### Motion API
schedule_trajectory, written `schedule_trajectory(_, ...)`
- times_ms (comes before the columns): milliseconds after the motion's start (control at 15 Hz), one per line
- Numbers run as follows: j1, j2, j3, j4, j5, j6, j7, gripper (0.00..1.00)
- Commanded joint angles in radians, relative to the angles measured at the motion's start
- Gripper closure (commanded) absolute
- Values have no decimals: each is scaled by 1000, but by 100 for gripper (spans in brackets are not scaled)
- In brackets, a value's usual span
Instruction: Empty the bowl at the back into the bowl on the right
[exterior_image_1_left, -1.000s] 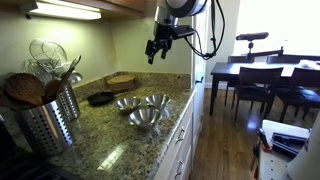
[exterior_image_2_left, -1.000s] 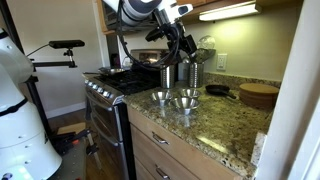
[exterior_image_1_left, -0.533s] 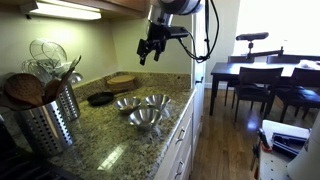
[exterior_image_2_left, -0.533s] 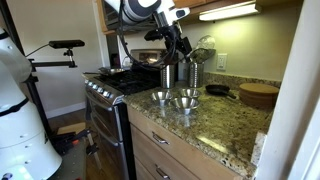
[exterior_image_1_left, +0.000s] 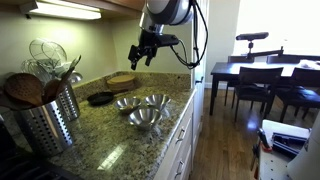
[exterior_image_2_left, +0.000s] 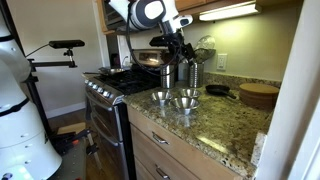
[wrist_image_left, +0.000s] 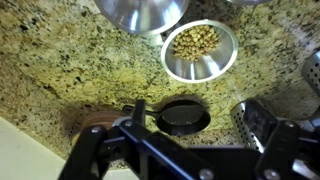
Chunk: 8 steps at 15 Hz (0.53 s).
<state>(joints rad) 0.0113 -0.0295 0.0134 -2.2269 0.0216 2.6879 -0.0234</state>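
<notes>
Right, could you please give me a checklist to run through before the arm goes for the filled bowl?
1. Gripper open and empty: ok.
2. Gripper high above the counter: ok.
3. Filled bowl upright, in wrist view: ok.
4. Gripper centred over that bowl: not ok, it hangs over the black dish.
5. Neighbouring bowl empty: cannot tell, mostly cropped.

Three steel bowls on the speckled tabletop

In the wrist view we see the filled bowl (wrist_image_left: 205, 69), small, round and shiny, standing upright with a heap of pale tan nuts or beans inside. A second bowl (wrist_image_left: 142, 12) stands just beside it, cut off by the frame edge, and what we see of it is bare polished metal. In an exterior view the filled bowl (exterior_image_1_left: 127, 106) stands toward the wall.
</notes>
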Motion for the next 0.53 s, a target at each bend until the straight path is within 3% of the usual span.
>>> schedule_trajectory(0, 4, 76, 3, 57, -6, 50, -73, 0)
schedule_trajectory(467, -19, 202, 11, 159, 4, 30, -209, 0)
